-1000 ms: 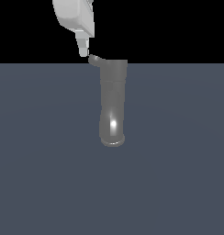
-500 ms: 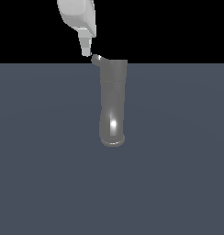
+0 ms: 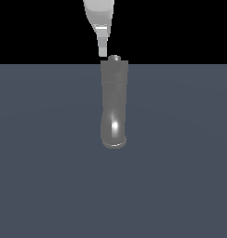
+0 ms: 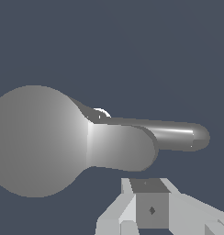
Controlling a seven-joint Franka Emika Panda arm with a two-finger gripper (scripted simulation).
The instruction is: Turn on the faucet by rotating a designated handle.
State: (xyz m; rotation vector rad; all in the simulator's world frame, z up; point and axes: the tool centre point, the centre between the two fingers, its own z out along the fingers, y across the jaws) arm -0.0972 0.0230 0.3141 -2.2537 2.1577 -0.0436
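- While the faucet [image 3: 114, 104] stood upright on the tabletop [image 3: 45, 153], its spout end was nearest in the exterior view.
- At the faucet's far, top end, the handle [image 3: 115, 58] showed only as a rounded nub.
- Beyond, the gripper [image 3: 102, 50] hung just beside the handle; whether its fingers were open or closed, I cannot tell.
- Judged step: pushing the handle round; next called for sideways pressure without slipping off.

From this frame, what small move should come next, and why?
Probably keep pushing sideways toward the exterior view's right. The gripper sits at the faucet's far top edge, and the handle now shows only as a small rounded tip above the body, so the turn looks underway, not clearly finished.
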